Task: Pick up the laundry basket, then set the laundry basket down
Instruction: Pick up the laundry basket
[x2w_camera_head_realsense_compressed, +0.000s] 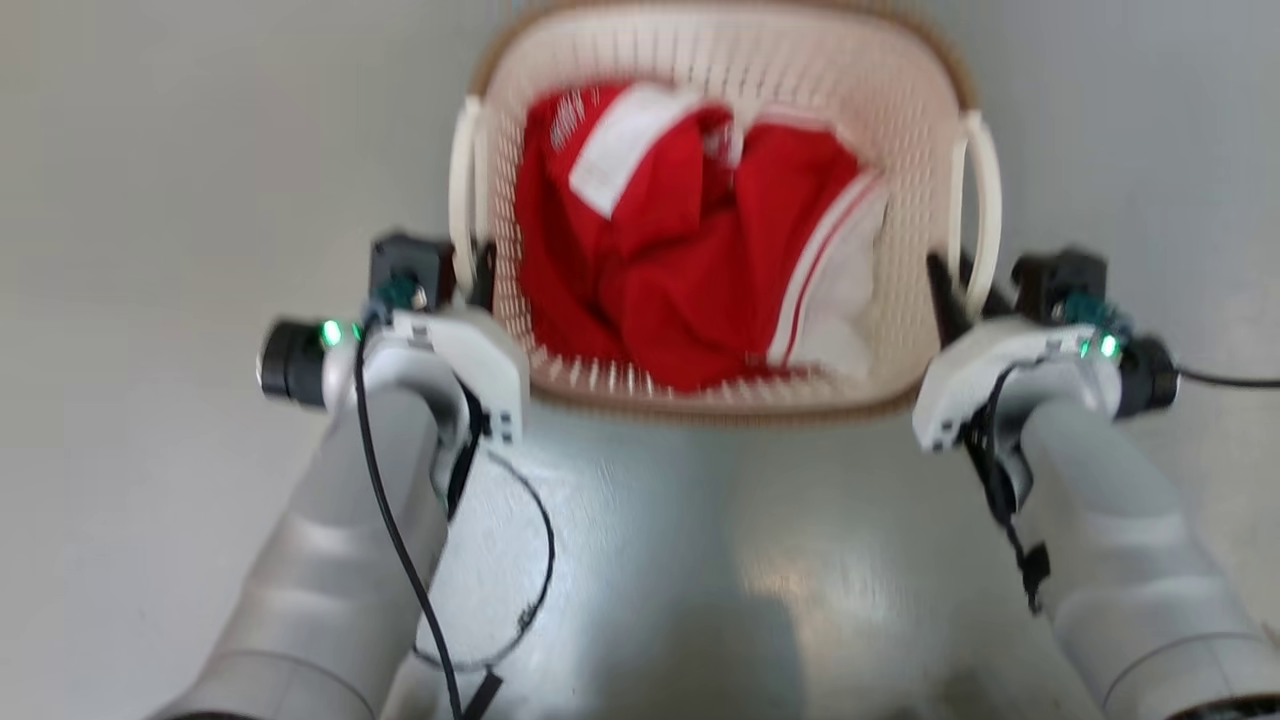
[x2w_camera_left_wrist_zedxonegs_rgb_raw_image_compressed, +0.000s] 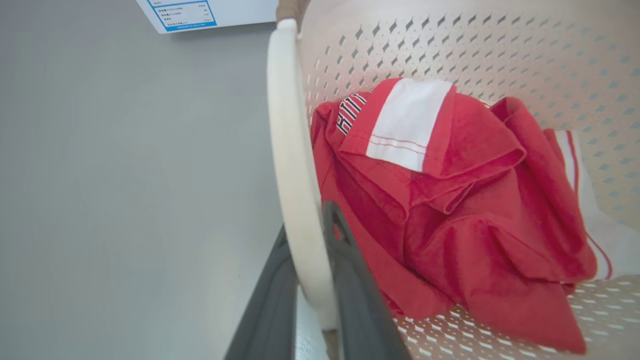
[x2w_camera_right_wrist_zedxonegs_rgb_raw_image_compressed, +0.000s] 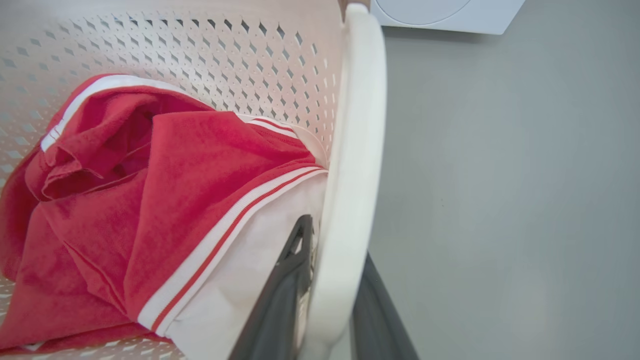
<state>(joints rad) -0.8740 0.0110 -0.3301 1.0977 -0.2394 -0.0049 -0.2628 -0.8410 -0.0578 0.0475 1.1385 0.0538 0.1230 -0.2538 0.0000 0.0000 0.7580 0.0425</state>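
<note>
The small cream-white plastic laundry basket (x2w_camera_head_realsense_compressed: 720, 60) with a brown rim is held between both arms, over the grey floor (x2w_camera_head_realsense_compressed: 150, 300); whether it is lifted cannot be told. The left gripper (x2w_camera_head_realsense_compressed: 470, 275) is closed tight on 1 white loop handle (x2w_camera_head_realsense_compressed: 462, 180), the right gripper (x2w_camera_head_realsense_compressed: 960, 285) on the other. If 1 arm is raised faster, the basket could be tipped and the red and white clothes (x2w_camera_head_realsense_compressed: 680, 280) spilled. Counted: 1 basket, 2 handles, 2 grippers, 1 heap of clothes.

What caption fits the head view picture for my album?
The laundry basket holds red clothing, left handle and right handle pinched in the robot's jaws.
</note>
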